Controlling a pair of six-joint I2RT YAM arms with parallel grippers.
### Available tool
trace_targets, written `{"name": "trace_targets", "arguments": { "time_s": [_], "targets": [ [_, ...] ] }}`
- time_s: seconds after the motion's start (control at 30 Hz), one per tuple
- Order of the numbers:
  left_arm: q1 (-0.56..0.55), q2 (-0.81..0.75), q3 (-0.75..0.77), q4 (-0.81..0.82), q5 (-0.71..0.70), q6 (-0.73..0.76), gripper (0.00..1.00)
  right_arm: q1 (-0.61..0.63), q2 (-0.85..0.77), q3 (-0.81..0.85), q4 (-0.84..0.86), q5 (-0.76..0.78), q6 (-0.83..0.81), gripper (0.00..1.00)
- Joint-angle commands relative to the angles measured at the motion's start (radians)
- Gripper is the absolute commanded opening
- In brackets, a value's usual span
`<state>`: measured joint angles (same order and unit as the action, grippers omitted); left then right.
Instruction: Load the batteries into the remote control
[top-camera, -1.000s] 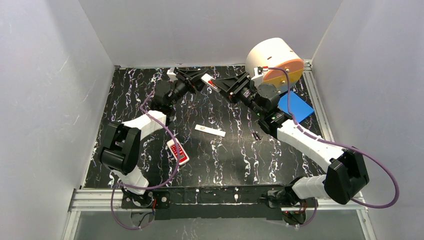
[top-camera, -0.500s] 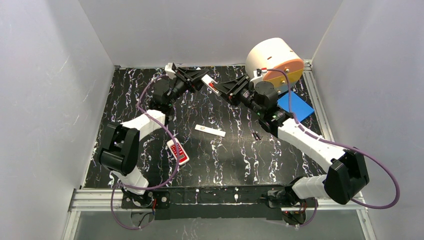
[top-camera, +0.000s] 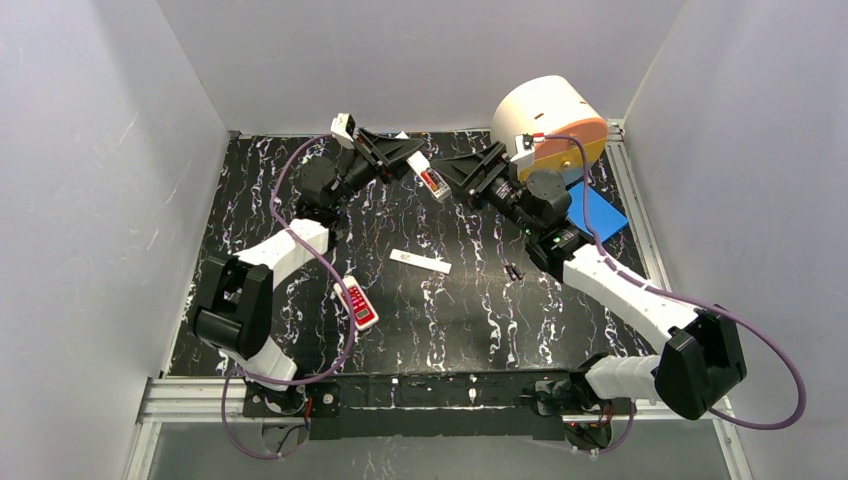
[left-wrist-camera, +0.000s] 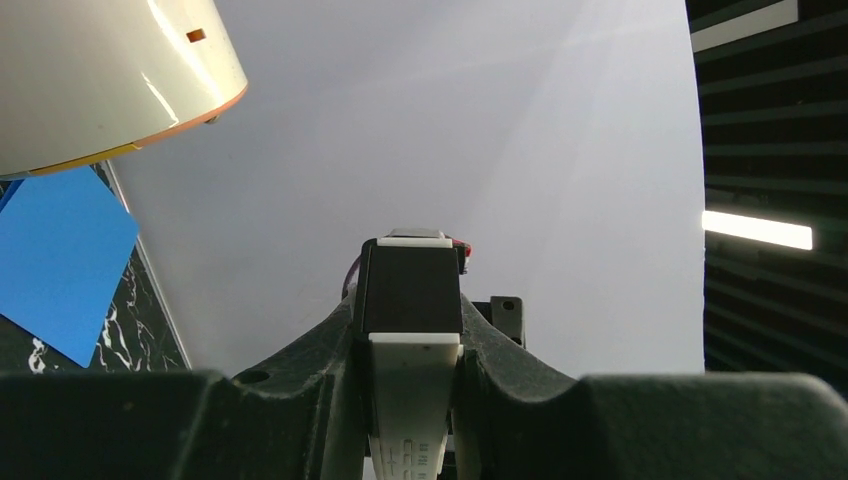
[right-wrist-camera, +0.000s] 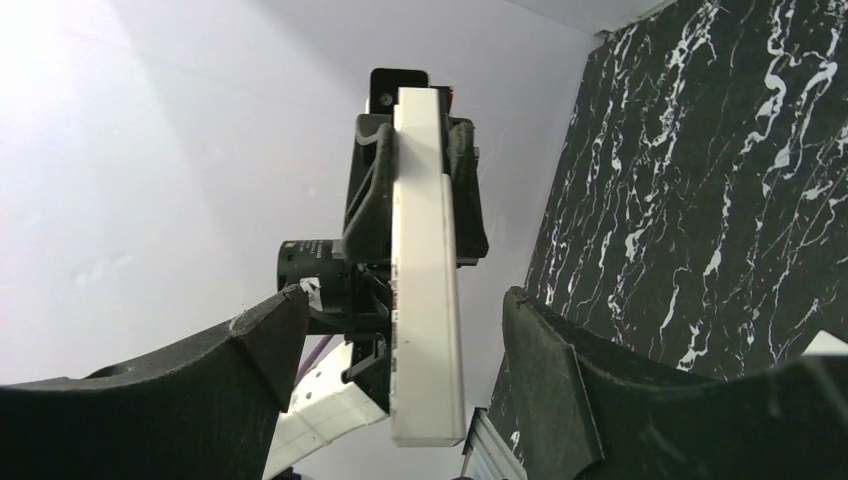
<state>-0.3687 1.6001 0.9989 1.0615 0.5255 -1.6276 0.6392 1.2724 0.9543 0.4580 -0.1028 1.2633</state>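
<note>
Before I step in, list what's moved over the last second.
The left pincer, shut on the long white plastic remote, carried it slightly right and nearer the bases; the open right pincer backed off rightward. The thin white strip, red-faced remote and black batteries stayed put.

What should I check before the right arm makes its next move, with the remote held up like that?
1. Left gripper hold on the remote control: ok, shut on it, lifted off the table.
2. Right gripper ready: ok, jaws apart on either side of the remote control, not touching it.
3. Battery recess exposed: cannot tell, nor what is inside.
4. Battery in hand: not ok, the batteries lie on the table.
5. White strip clear of both arms: ok.
</note>
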Motion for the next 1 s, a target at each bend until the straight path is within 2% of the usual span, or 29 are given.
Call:
{"name": "trace_targets", "arguments": {
  "time_s": [0.0,0.1,0.43,0.57,0.7,0.77,0.87,0.97],
  "targets": [
    [0.008,-0.048,0.029,0.034,0.023,0.044,0.0,-0.017,-0.04,0.002,0.077,-0.048,-0.067,0.78],
    [0.02,-0.072,0.018,-0.009,0.03,0.093,0.0,-0.039,-0.05,0.028,-0.001,-0.059,-0.149,0.78],
    [0.089,-0.224,-0.047,-0.34,0.002,0.398,0.0,-0.112,-0.056,0.113,-0.303,-0.033,-0.432,0.76],
    [0.114,-0.305,-0.065,-0.507,-0.042,0.522,0.0,-0.116,0.022,0.171,-0.45,-0.113,-0.693,0.75],
    [0.148,-0.405,-0.085,-0.734,-0.182,0.64,0.0,-0.096,0.164,0.231,-0.635,-0.163,-0.97,0.73],
    [0.154,-0.461,-0.098,-0.862,-0.281,0.667,0.0,-0.071,0.243,0.261,-0.694,-0.144,-1.038,0.73],
    [0.161,-0.536,-0.141,-0.956,-0.37,0.676,0.0,-0.019,0.356,0.315,-0.75,-0.099,-1.141,0.74],
    [0.164,-0.594,-0.159,-1.078,-0.461,0.684,0.0,0.08,0.455,0.382,-0.81,-0.011,-1.24,0.78]
  ]
}}
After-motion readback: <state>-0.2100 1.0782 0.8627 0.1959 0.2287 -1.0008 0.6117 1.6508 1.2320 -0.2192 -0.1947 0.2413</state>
